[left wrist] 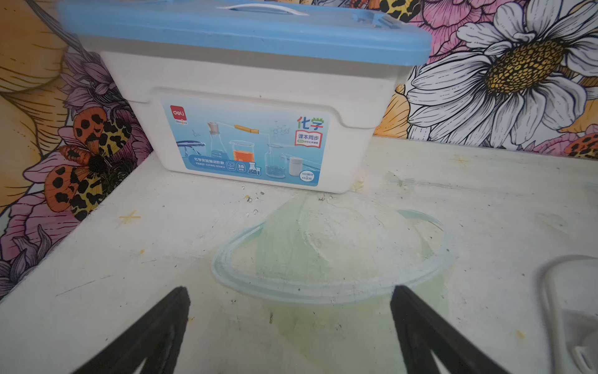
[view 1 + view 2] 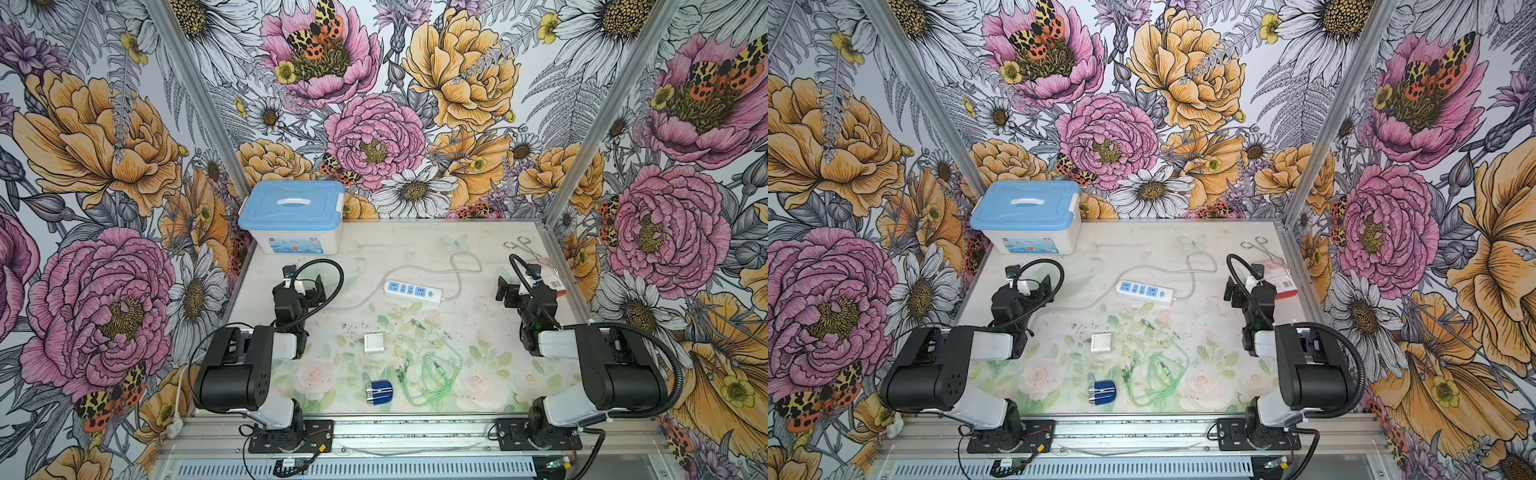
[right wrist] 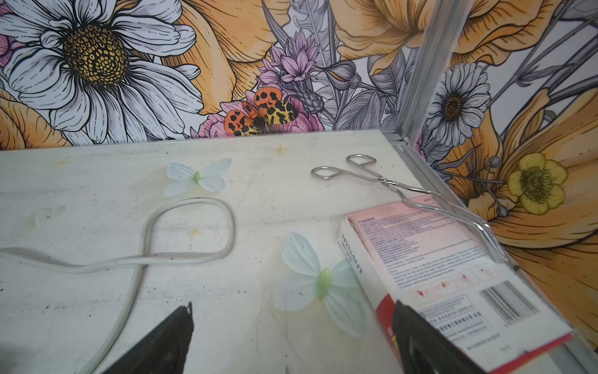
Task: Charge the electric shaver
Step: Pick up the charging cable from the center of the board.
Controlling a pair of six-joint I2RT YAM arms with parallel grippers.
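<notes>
**Item 1, electric shaver** (image 2: 379,392): lying on its side nr the front edge of the table (image 2: 478,249), btwn the two arm bases, touching nothing. Small rounded body, glossy dark blue w/ silver stripes and a shiny metal end.

**Item 2, green cable** (image 2: 436,374): lying loosely coiled just beside the shaver. Thin, translucent; ends appear to be lying free.

**Item 3, white cube charger** (image 2: 374,341): sitting apart from the rest. Matte plastic, not plugged in.

**Item 4, power strip** (image 2: 411,291): lying mid-table. White w/ blue sockets, none seeming to be taking a plug.

**Left gripper** (image 1: 289,288), **right gripper** (image 3: 293,304): both standing spread wide, carrying nothing, well apart from the shaver.

**Status:** nothing is connecting yet, so prob. at the very start. Cable-to-shaver, cable-to-charger and charger-to-strip are all remaining.
</notes>
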